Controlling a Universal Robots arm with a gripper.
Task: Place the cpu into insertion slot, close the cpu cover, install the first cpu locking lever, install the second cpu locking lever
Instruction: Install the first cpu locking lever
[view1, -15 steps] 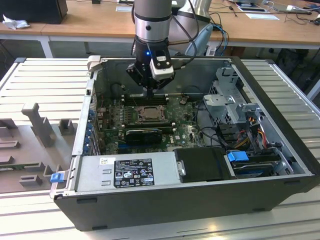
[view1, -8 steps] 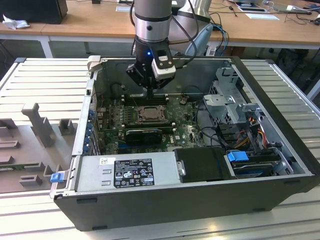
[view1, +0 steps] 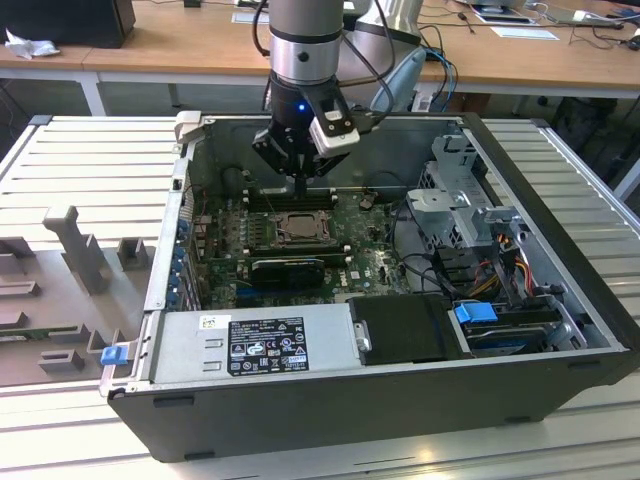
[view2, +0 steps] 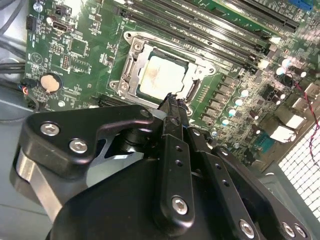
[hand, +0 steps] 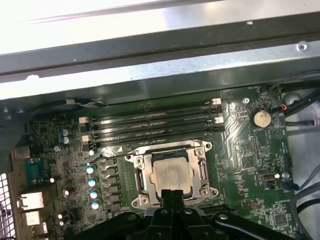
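The pincer (view2: 172, 101) was seen closed, nothing held, at the edge of the cpu cover (view2: 131, 74) around the cpu (view2: 162, 77), where a slip was judged likely to scratch the motherboard (view2: 82, 75).

From where I stand, a ribbed aluminium worktable (view1: 90, 160) takes up the near side, grey plastic fixtures (view1: 75, 250) resting on it at the exterior view's left. Behind it runs a wooden desk (view1: 170, 48) on white legs, with papers (view1: 525, 32) lying on top.
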